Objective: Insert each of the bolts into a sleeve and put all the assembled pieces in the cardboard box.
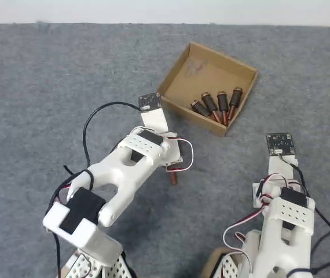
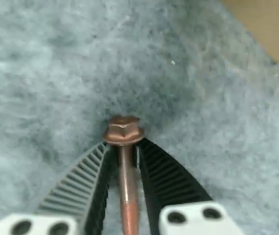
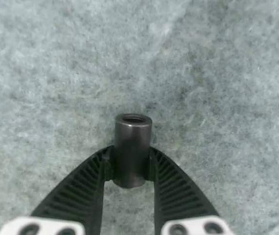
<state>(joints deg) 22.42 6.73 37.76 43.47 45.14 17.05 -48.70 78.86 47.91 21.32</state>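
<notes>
My left pincer (image 2: 124,149) is gripping a copper bolt (image 2: 124,131) by the shaft, just under its hexagonal head. My right pincer (image 3: 131,155) is clamping a dark sleeve (image 3: 133,142), with the open hole facing away from the wrist. The left pincer is down at the grey surface (image 1: 49,87); the right is hanging just over it. I am judging that I must be lining shaft with hole before pushing, slowly; the shaft's free end is sticking out past my pincer. Four assembled pieces (image 1: 217,105) are lying in the cardboard box (image 1: 179,69).
</notes>
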